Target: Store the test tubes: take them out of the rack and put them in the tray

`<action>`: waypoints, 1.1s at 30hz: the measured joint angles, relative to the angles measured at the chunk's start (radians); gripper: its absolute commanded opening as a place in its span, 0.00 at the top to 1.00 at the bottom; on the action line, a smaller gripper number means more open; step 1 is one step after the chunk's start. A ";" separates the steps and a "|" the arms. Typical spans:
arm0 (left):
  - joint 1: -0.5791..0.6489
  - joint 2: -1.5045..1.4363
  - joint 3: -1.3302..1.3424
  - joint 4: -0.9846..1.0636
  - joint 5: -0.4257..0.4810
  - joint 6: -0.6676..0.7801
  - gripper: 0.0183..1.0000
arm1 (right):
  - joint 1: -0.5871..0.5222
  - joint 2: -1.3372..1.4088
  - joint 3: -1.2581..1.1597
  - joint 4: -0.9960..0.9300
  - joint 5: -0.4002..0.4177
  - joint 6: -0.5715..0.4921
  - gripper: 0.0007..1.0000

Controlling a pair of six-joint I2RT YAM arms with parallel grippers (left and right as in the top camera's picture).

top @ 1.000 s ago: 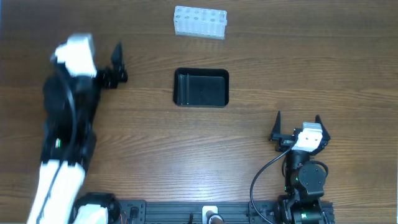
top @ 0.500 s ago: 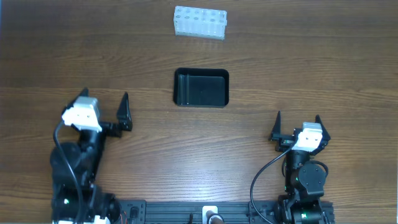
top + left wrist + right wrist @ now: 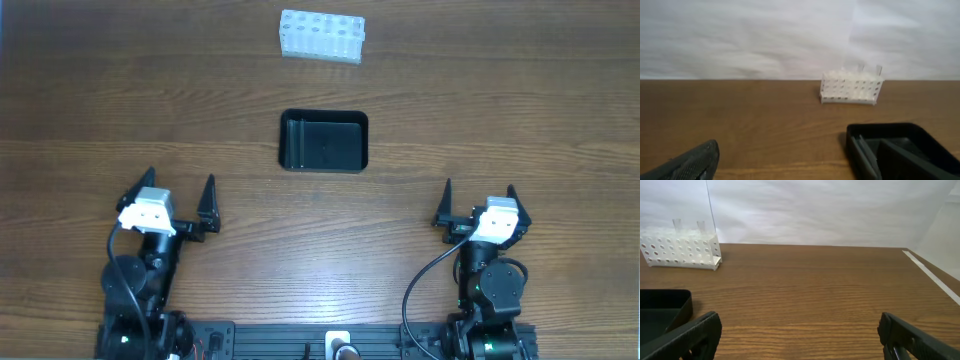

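Observation:
A white test tube rack (image 3: 322, 35) stands at the far middle of the table. Two clear tubes (image 3: 879, 69) rise above the rack (image 3: 851, 87) in the left wrist view, and the tubes (image 3: 701, 225) also top the rack (image 3: 680, 250) in the right wrist view. The black tray (image 3: 324, 141) lies nearer, in front of the rack; I cannot tell what it holds. My left gripper (image 3: 180, 188) is open near its base, well short of the tray (image 3: 900, 150). My right gripper (image 3: 480, 192) is open near its base, its fingers (image 3: 690, 336) spread wide.
Bare wooden tabletop surrounds the rack and tray. A white wall or sheet (image 3: 815, 210) backs the table's far edge. A pale strip (image 3: 932, 277) runs along the table's right side.
My left arm has drawn back from the far left of the table to near its base, its gripper open throughout. The right arm, rack and tray have not moved.

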 measured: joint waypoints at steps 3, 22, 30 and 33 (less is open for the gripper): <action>0.000 -0.045 -0.039 0.000 0.001 0.000 0.00 | 0.000 0.000 0.000 0.000 0.000 0.001 0.01; 0.000 -0.115 -0.069 -0.078 0.003 0.000 0.00 | 0.000 0.000 0.000 0.000 0.000 0.000 0.01; 0.000 -0.115 -0.069 -0.078 0.003 0.000 0.00 | 0.000 0.000 0.000 0.000 0.000 0.001 0.01; 0.000 -0.115 -0.069 -0.078 0.003 0.000 0.00 | 0.000 0.000 0.000 0.000 0.000 0.000 0.01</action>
